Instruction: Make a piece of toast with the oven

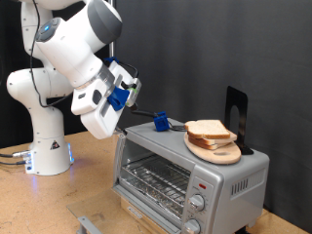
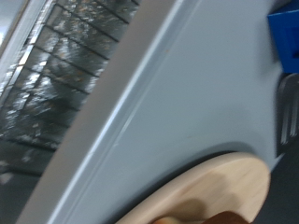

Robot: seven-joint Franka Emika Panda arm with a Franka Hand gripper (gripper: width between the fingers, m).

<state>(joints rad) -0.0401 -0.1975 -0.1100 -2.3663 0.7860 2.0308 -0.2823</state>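
In the exterior view the oven (image 1: 185, 174) stands nearest the camera, a silver box at the picture's lower right, its glass door lowered open, showing the wire rack (image 1: 154, 179) inside with nothing visible on it, and two knobs (image 1: 196, 216) at its right end. On its flat roof, toward the exterior view's right, rests a round wooden board (image 1: 216, 150) carrying a small stack of bread slices; the top one, the piece of toast (image 1: 208, 128), lies flat, its broad face up. The gripper (image 1: 142, 113) hangs over the roof's left edge, so the bread lies to the exterior view's right of it and at roughly the same height, well apart, with a blue block (image 1: 159, 121) between them. The fingers are hard to make out, so I cannot tell how the jaws stand; nothing shows between them. The wrist view agrees: it looks down on grey roof (image 2: 187, 103), the board's curved edge (image 2: 220, 191) only at the frame's margin, the rack through the open front to one side. Farthest back stands the arm's white base (image 1: 44, 146).
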